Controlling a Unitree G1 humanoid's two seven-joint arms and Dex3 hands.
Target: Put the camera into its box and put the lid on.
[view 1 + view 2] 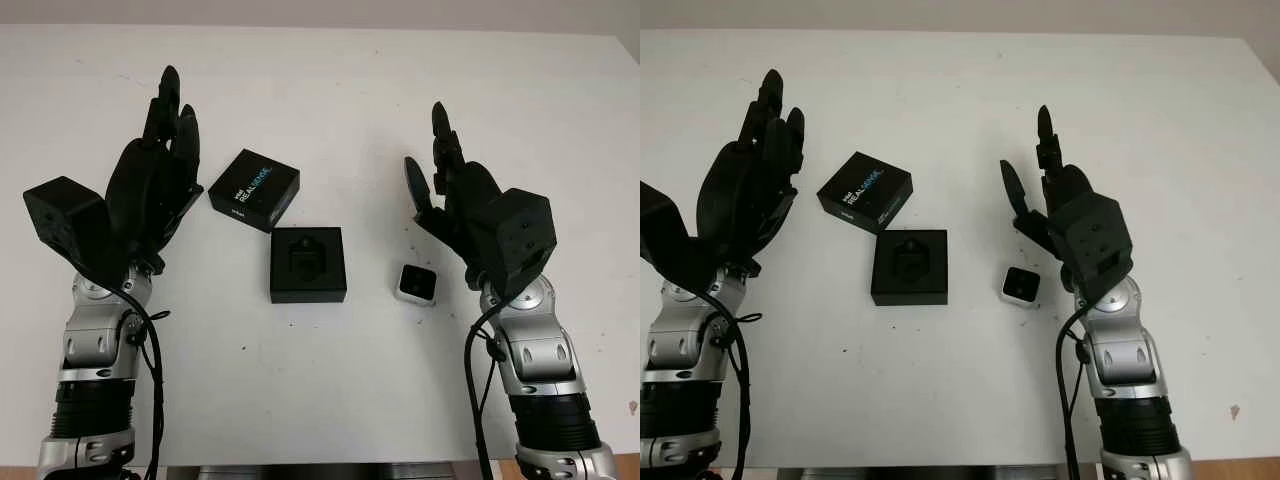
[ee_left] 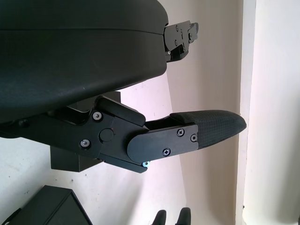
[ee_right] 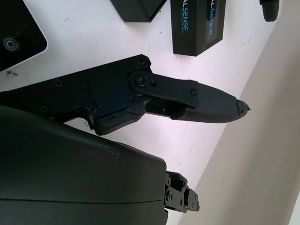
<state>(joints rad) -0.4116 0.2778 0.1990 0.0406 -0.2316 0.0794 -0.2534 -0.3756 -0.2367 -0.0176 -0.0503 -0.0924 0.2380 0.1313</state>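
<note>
The left hand point(image 1: 150, 190) is raised over the counter point(image 1: 330, 90), open and holding nothing, with the lid point(image 1: 254, 189) just to its inner side. In front of the lid, nearer the middle, sits the open box point(image 1: 308, 264), its moulded recess facing up. The camera point(image 1: 415, 283) lies on the counter just inward of and below the right hand point(image 1: 460, 205), which is also open and empty, palm turned inward. The right hand is plainly the nearer one for the pickup.
</note>
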